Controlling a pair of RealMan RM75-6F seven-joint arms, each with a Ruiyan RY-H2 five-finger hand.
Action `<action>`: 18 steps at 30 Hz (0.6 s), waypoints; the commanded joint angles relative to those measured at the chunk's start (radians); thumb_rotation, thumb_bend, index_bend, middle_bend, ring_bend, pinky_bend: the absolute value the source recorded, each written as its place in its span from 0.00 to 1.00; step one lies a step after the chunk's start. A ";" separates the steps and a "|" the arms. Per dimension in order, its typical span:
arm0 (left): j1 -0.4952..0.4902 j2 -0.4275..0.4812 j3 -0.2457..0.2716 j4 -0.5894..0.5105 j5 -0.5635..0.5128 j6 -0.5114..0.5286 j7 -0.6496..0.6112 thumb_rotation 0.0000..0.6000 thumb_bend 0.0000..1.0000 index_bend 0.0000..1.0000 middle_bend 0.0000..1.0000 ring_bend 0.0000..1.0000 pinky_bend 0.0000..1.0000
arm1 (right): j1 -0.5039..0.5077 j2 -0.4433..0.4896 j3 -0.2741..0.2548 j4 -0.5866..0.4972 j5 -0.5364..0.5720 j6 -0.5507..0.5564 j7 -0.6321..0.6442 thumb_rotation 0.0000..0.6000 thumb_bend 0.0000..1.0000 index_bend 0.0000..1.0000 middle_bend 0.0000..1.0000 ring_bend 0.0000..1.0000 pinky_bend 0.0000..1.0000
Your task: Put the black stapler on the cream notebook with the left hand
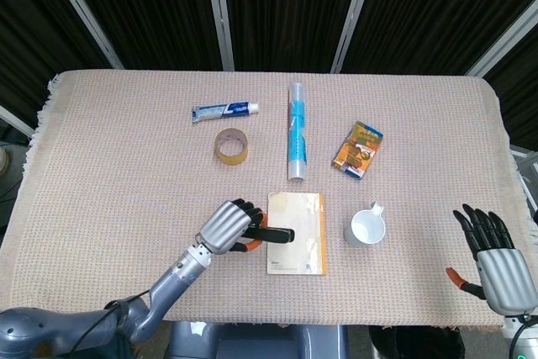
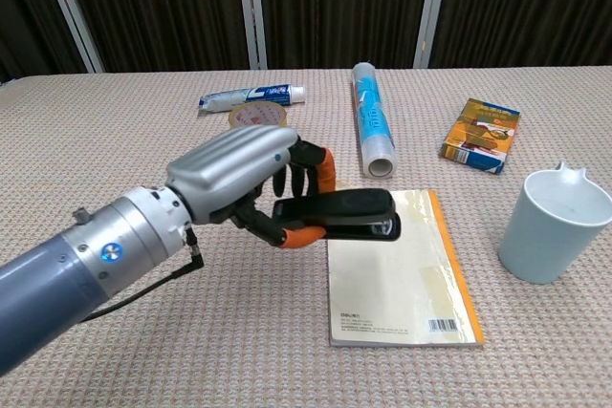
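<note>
Item: black stapler (image 2: 337,214), held in left hand (image 2: 251,183); fingers (image 2: 304,171) were curled around its rear half, thumb under, so approx. half the body stuck out free toward the robot's right. Long axis ran roughly level and left-to-right, crossing the near-left edge of the cream notebook (image 2: 397,265). In chest view the free tip overlapped the notebook's upper-left corner area; head view agreed, w/ stapler (image 1: 276,234) projecting from the hand (image 1: 229,226) over the notebook's (image 1: 298,243) left margin. The stapler was held well above the cover, not touching it. Notebook lay flat and closed on the desk (image 1: 109,166), long axis running away from the robot, i.e. across the stapler's. Judgement: placement turned on carrying the stapler further right so its whole length cleared the left edge before release; the hand itself was beside the notebook, not over it. Right hand (image 1: 494,260) sat at the far right desk edge, fingers spread, holding nothing, well apart from the notebook; left hand was much the nearer. White cup (image 2: 553,225) stood right of the notebook, clear of the path.
</note>
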State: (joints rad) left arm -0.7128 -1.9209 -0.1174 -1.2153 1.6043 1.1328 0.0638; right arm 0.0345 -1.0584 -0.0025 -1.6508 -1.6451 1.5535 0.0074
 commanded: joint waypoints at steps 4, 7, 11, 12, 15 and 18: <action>-0.072 -0.115 -0.019 0.143 0.002 -0.039 -0.018 1.00 0.37 0.63 0.54 0.45 0.48 | 0.001 0.012 0.004 0.007 0.002 0.003 0.034 1.00 0.14 0.00 0.00 0.00 0.00; -0.096 -0.150 -0.029 0.192 -0.008 -0.060 -0.039 1.00 0.37 0.63 0.54 0.45 0.48 | 0.003 0.013 0.004 0.007 0.003 -0.002 0.039 1.00 0.14 0.00 0.00 0.00 0.00; -0.128 -0.193 -0.047 0.260 -0.021 -0.081 -0.066 1.00 0.37 0.63 0.54 0.45 0.48 | 0.006 0.014 0.004 0.005 0.002 -0.005 0.040 1.00 0.14 0.00 0.00 0.00 0.00; -0.139 -0.204 -0.054 0.278 -0.028 -0.092 -0.075 1.00 0.37 0.63 0.54 0.45 0.48 | 0.006 0.014 0.004 0.006 0.002 -0.006 0.040 1.00 0.14 0.00 0.00 0.00 0.00; -0.158 -0.221 -0.063 0.310 -0.035 -0.103 -0.088 1.00 0.37 0.62 0.54 0.45 0.48 | 0.008 0.014 0.007 0.007 0.006 -0.008 0.043 1.00 0.14 0.00 0.00 0.00 0.00; -0.179 -0.244 -0.068 0.351 -0.039 -0.112 -0.097 1.00 0.37 0.62 0.54 0.45 0.48 | 0.010 0.016 0.009 0.007 0.012 -0.013 0.049 1.00 0.14 0.00 0.00 0.00 0.00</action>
State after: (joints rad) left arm -0.8806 -2.1526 -0.1802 -0.8801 1.5695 1.0272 -0.0268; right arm 0.0443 -1.0430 0.0065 -1.6435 -1.6336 1.5414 0.0559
